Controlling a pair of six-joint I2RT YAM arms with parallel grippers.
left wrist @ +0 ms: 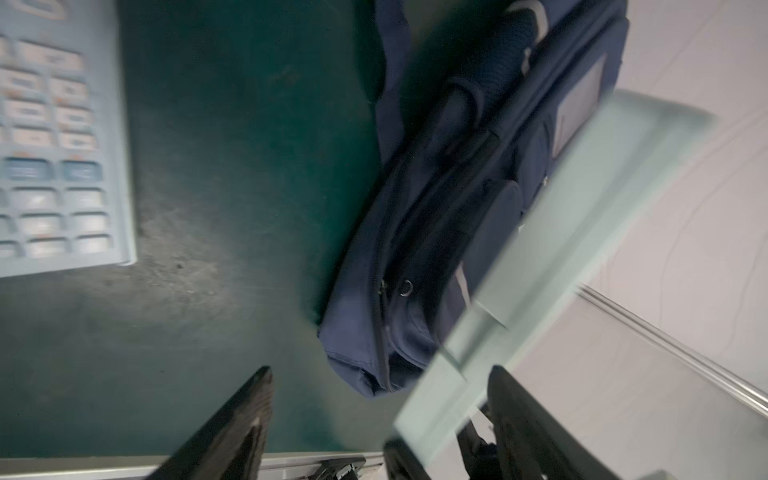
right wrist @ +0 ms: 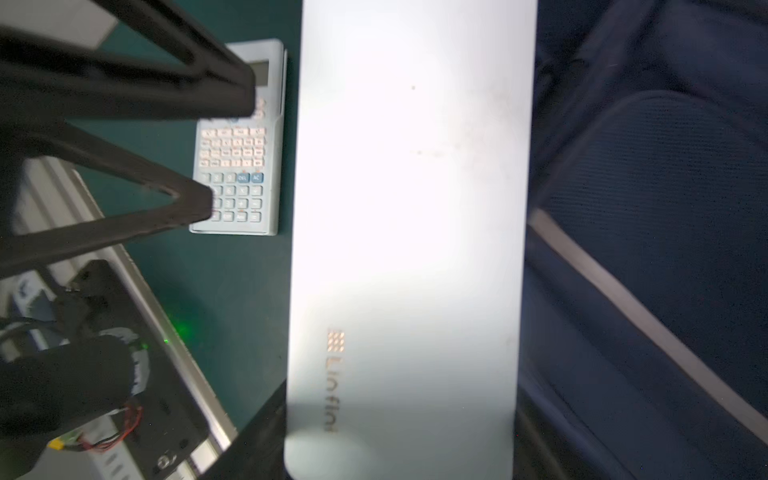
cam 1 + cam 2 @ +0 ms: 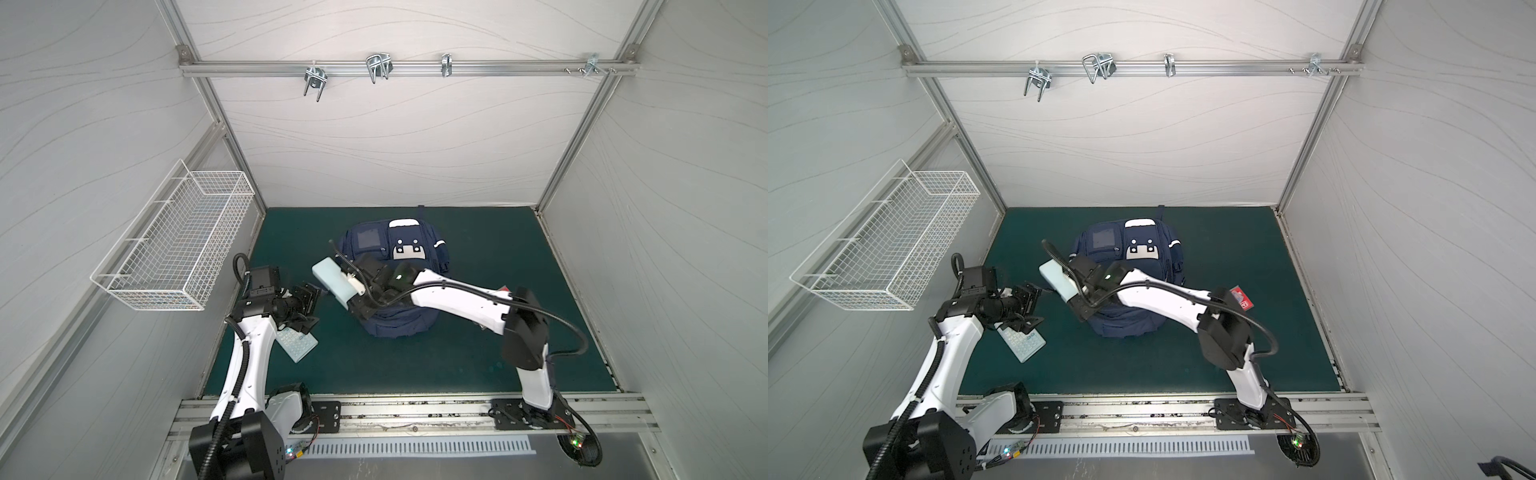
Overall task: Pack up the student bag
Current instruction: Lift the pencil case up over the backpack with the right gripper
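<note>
The student bag [image 3: 409,249] [image 3: 1144,249], navy with white patches, lies flat on the green mat in both top views; its side shows in the left wrist view [image 1: 436,208]. My right gripper [image 3: 354,291] [image 3: 1077,293] [image 2: 399,457] is shut on a long pale blue-green case [image 3: 332,282] [image 3: 1054,280] [image 2: 415,187], held in the air over the bag's left edge. My left gripper [image 3: 309,299] [image 3: 1030,303] [image 1: 382,395] stands open just left of the case's free end [image 1: 540,249]. The case hangs close to one finger, and I cannot tell if they touch.
A light blue calculator [image 3: 297,343] [image 3: 1022,343] [image 1: 54,145] [image 2: 239,166] lies on the mat under the left arm. A small red item [image 3: 1241,300] peeks out behind the right arm. A white wire basket [image 3: 174,245] hangs on the left wall. Metal hooks [image 3: 378,68] sit on the back rail.
</note>
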